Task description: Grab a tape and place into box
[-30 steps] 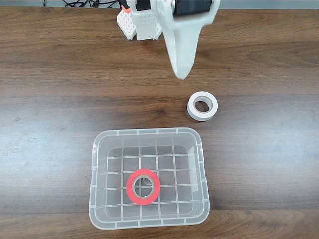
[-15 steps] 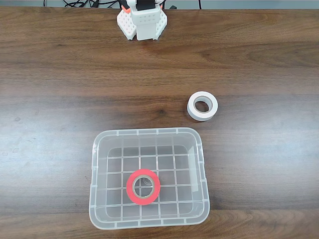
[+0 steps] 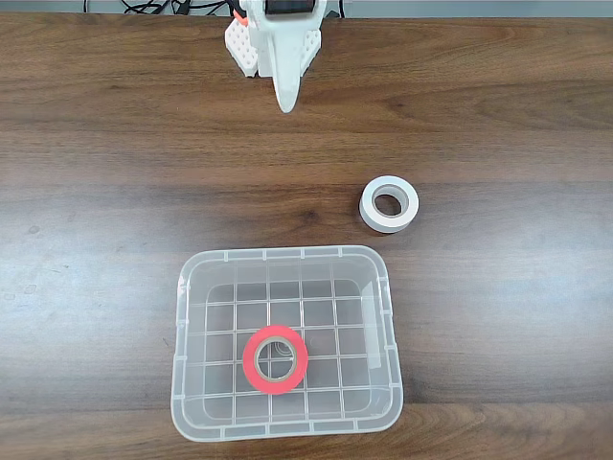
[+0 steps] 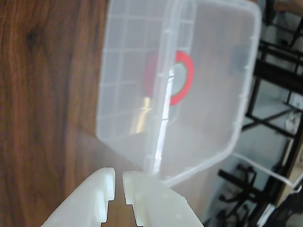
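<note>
Red tape (image 3: 275, 358) lies flat in the box (image 3: 188, 287), well apart from the hand (image 4: 118, 182), seemingly nearly closed and empty.

We see the tape (image 3: 275, 359), a small red roll with a grey-beige core, lying flat on the grid-patterned bottom of the box (image 3: 188, 316), toward its 6 o'clock wall. The box, a clear rounded-corner tub, sits upright at the fixed view's 6 o'clock.
</note>
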You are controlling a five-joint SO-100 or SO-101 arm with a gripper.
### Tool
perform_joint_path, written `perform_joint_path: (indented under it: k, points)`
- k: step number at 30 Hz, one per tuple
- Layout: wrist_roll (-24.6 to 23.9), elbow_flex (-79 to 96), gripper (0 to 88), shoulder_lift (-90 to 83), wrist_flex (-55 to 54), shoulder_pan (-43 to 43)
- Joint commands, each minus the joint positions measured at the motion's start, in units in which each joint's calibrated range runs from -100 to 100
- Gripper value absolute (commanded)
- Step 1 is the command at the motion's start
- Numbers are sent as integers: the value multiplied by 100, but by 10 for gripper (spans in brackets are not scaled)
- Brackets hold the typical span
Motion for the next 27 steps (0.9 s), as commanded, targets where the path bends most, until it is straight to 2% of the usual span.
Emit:
perform_joint_path:
  k: [1, 19, 27]
  points:
    - [-37, 1492, 10, -895, -559, 62]
    - [-37, 4742, 10, -3751, -541, 99]
    - [-195, 5110, 10, -3856, -593, 267]
